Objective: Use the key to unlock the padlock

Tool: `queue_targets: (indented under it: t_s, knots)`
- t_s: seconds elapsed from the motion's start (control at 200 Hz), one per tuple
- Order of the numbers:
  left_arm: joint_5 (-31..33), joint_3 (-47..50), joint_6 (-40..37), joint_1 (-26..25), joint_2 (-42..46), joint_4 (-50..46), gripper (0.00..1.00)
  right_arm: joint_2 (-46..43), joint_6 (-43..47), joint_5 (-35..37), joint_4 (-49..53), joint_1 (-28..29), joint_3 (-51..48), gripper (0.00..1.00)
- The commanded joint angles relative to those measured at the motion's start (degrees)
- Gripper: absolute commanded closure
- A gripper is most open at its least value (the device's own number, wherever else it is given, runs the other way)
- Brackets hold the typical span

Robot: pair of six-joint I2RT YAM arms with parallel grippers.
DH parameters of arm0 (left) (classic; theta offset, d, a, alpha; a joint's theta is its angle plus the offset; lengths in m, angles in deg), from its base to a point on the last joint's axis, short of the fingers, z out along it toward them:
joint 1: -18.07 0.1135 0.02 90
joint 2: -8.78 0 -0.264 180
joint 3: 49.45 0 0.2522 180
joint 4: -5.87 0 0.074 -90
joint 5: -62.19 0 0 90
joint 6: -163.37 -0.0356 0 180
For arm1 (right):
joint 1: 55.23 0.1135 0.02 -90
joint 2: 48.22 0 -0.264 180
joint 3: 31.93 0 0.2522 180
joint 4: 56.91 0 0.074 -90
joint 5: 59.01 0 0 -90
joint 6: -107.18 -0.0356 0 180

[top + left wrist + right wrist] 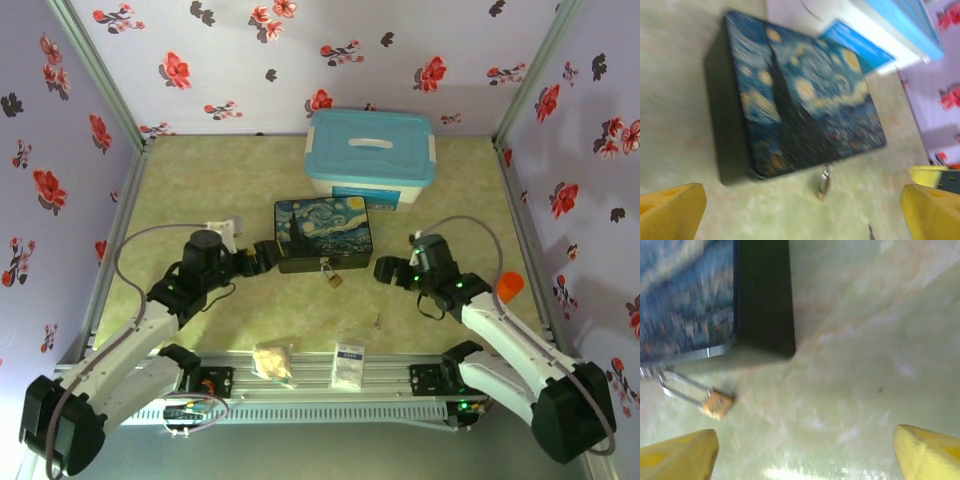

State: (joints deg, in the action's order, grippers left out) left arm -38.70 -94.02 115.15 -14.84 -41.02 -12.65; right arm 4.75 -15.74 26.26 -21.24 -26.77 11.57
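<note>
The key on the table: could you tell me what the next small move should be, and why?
Probably lower the right gripper over the key: it lies loose on the table close to that gripper, whose jaws stand open and empty, while the padlock hangs untouched at the front of the box.

Floral lilac walls [300, 60], greenish marbled tabletop [200, 190]

Padlock [332, 277] at near side of painted box [323, 235], between left claw [268, 256] and right claw [384, 270], key [378, 321] apart
</note>
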Motion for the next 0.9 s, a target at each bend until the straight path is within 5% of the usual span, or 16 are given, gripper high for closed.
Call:
queue_targets:
  t_s: [0.0, 0.125, 0.375, 0.895]
  knots:
    - [5.6, -2.4, 3.4, -6.9, 0.1, -3.0, 0.0, 1.4, -5.1, 6.9, 6.5, 6.5, 0.8, 0.18]
    - [7.8, -3.2, 6.0, -12.9, -3.0, -0.5, 0.0, 3.4, -9.2, 10.3, 7.9, 13.9, 0.6, 0.36]
    - [16.8, -9.2, 1.5, -23.3, -9.7, -3.7, 0.0, 2.6, -17.1, 12.9, 3.5, 22.8, -3.5, 0.39]
    - [16.1, -8.3, 3.7, -25.3, -13.5, 0.9, 0.0, 2.8, -23.9, 15.3, 2.4, 30.0, -7.6, 0.6]
